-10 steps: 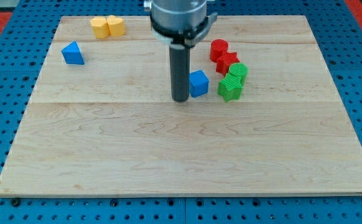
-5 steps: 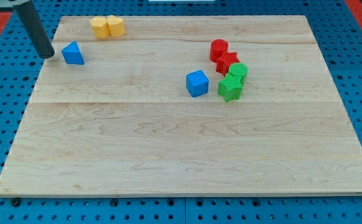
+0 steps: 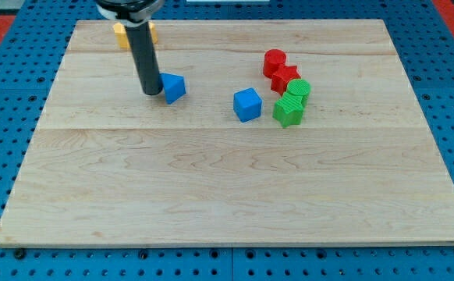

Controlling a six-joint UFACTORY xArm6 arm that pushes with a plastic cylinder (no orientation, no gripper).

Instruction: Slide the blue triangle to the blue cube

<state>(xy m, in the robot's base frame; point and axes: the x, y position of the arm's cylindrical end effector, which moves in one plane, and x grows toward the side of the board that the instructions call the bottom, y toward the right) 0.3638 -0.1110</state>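
Observation:
The blue triangle point(image 3: 174, 87) lies on the wooden board point(image 3: 227, 187), left of centre in the upper half. My tip point(image 3: 151, 92) stands right against the triangle's left side. The blue cube point(image 3: 247, 104) sits to the right of the triangle, with a gap of bare board between them. The dark rod rises from my tip toward the view's top.
Two yellow blocks point(image 3: 121, 31) sit at the top left, mostly hidden behind the rod. A red cylinder point(image 3: 274, 61), a red star-like block point(image 3: 285, 78) and two green blocks point(image 3: 291, 103) cluster just right of the blue cube.
My tip went from the blue cube to the far left, then back right. The blue triangle has slid right and slightly down, toward the blue cube. The other blocks have not moved.

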